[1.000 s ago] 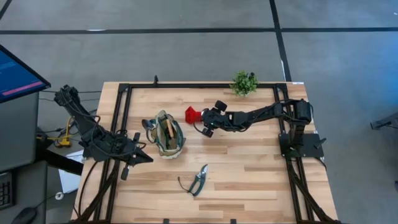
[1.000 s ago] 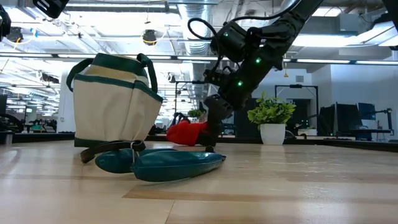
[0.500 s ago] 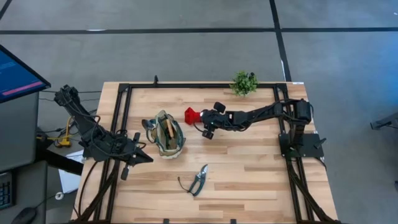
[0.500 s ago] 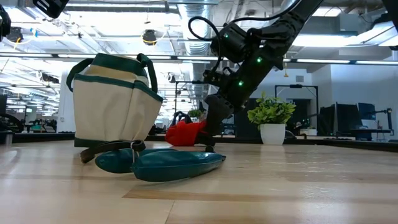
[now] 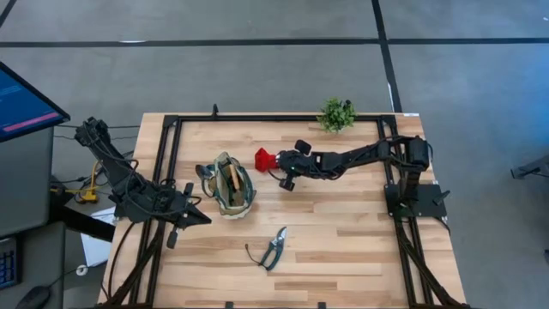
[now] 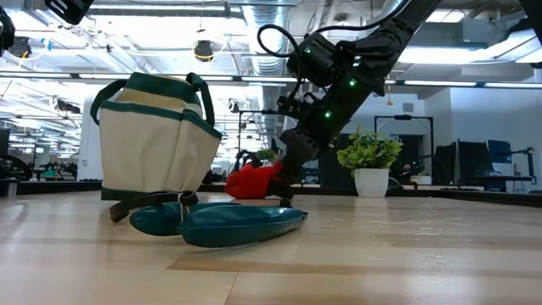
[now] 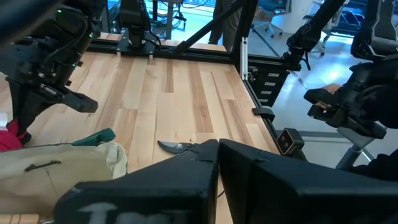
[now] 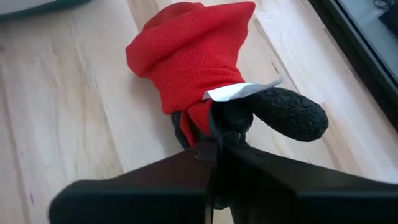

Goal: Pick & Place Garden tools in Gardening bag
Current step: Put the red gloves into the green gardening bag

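The right gripper's [image 8: 214,152] fingers are covering the red-and-black item's [image 8: 199,56] near end. The bag [image 7: 56,165] is being cut off by the left wrist view's edge, hiding its contents.

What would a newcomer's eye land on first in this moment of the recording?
The bright red-and-black glove stands out first, lying on the wooden table just right of the gardening bag, with the right claw shut on its black end. Next comes the tan, green-trimmed bag itself, left of centre, with tool handles poking out. The pruning shears lie alone nearer the front edge.
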